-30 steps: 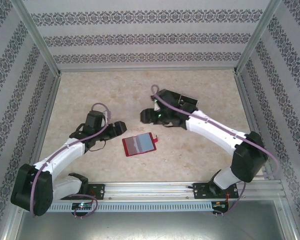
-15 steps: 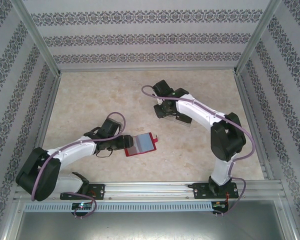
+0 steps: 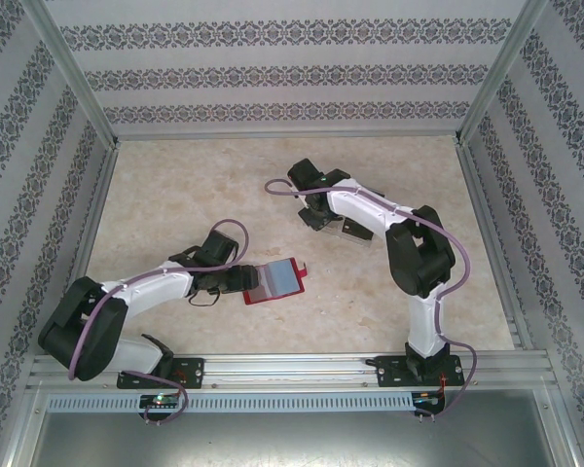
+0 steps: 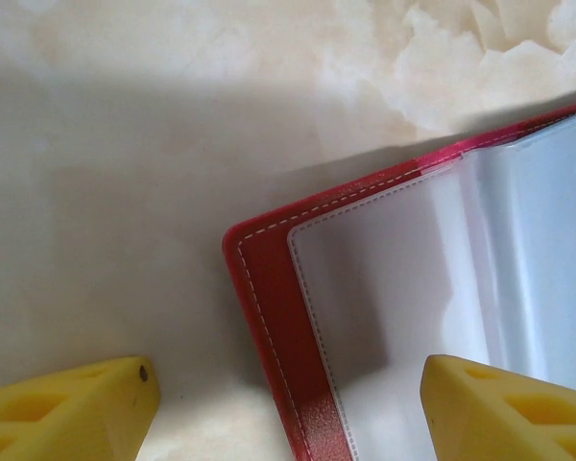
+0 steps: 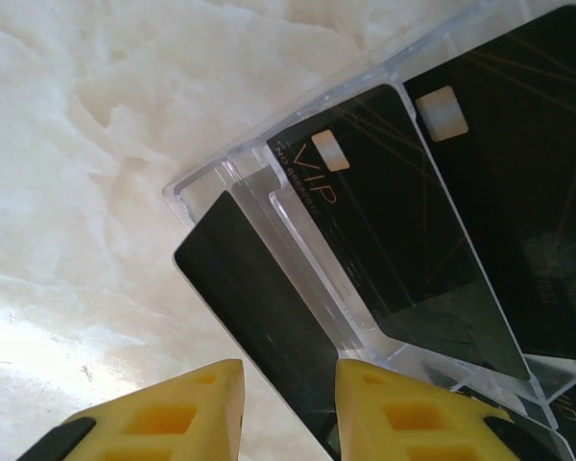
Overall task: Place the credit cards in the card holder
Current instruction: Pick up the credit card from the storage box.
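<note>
The card holder (image 3: 275,281), a dark-red wallet, lies open on the table with its pale inner pockets (image 4: 413,279) facing up. My left gripper (image 3: 239,279) is open at the wallet's left edge, and its red stitched border (image 4: 269,288) runs between the yellow fingers (image 4: 77,413). The black credit cards stand in a clear tiered rack (image 5: 269,187): a front card (image 5: 259,317), a VIP card (image 5: 384,221) and a third card (image 5: 528,173). My right gripper (image 5: 288,370) hovers at the front card with a narrow gap between its fingers, and the card's face shows in that gap.
The rack (image 3: 355,232) sits right of the table's centre, partly under the right arm. Patterned walls and metal frame posts close in the marble table (image 3: 175,185) on three sides. A metal rail (image 3: 292,370) runs along the near edge.
My left gripper has come down at the wallet's left edge. The right arm has folded back and its gripper has swung from left of the rack to over it.
</note>
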